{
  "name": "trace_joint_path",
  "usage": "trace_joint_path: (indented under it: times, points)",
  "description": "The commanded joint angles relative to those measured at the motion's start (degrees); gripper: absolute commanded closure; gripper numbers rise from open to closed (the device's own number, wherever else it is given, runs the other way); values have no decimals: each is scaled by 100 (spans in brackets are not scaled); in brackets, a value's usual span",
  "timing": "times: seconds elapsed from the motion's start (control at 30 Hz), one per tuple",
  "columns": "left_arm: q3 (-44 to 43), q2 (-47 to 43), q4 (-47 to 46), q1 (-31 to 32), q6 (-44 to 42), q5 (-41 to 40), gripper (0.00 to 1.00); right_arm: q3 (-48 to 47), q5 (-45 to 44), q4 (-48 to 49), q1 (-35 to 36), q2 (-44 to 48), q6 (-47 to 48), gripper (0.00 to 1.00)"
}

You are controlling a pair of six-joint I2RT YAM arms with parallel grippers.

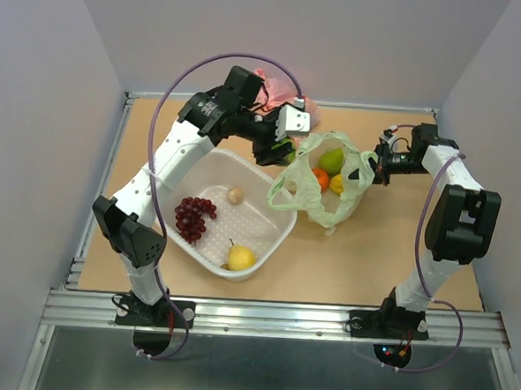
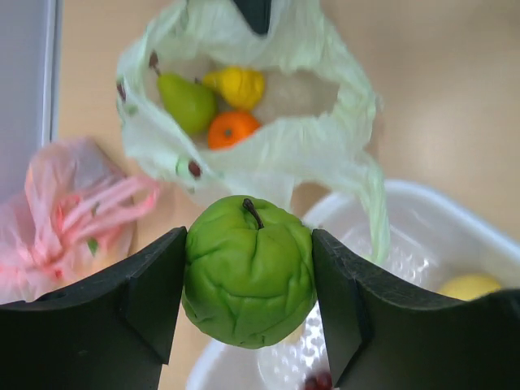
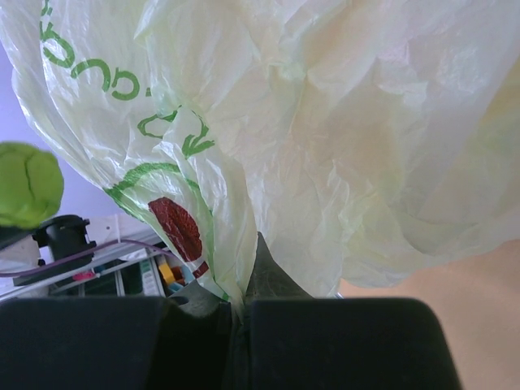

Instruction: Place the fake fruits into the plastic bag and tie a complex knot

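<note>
Standing on the wooden table, the white basket is the largest thing, and there is one of it. Just beside it, on its right, lies the one plastic bag, with its mouth open upward. One pink bag, already tied, sits behind the left arm.

The left gripper hangs over the far corner of the basket and pinches one round green fruit between its two pads. The right gripper is pressed together on the right rim of the plastic bag and holds the mouth open.

The mouth of the bag lies straight ahead of the left gripper, near, and a little lower, so I judge that the left arm must carry the fruit forward over it.

Inside the bag I count three fruits: one green pear, one lemon, one orange. In the basket are one grape bunch, one yellow fruit and one small pale round piece.
</note>
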State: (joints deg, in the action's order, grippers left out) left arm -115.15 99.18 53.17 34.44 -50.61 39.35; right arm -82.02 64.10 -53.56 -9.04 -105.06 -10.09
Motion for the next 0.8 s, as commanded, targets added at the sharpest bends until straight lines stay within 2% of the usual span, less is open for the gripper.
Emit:
trace_joint_path:
  times: [0.0,0.17,0.4,0.5,0.53,0.63,0.67,0.77]
  points:
    - [-183,391,-858,598,867,363,64,-280,164,-32,-45,3,16,99]
    - [-244,1040,-1816,1021,1114,214,63,-394,261,-111,-54,11,7,100]
    - [-376,1999,-3057,1144,1694,-762,60,-324,261,-137,-72,73,-2,100]
    - [-420,2237,-3487,1144,1791,-1681,39,-288,279,-146,-72,56,-2,99]
    - [-481,2264,-3558,1136,1774,-1825,26,-306,270,-146,-72,55,-2,100]
    - [-465,2124,-3515,1101,1538,-1819,5,-341,253,-146,-72,38,-2,100]
    - [-429,1932,-3463,1092,1493,-1678,1,-341,235,-146,-72,29,7,100]
    - [62,1369,-3374,969,1554,-826,1,-341,200,-146,-81,-6,42,99]
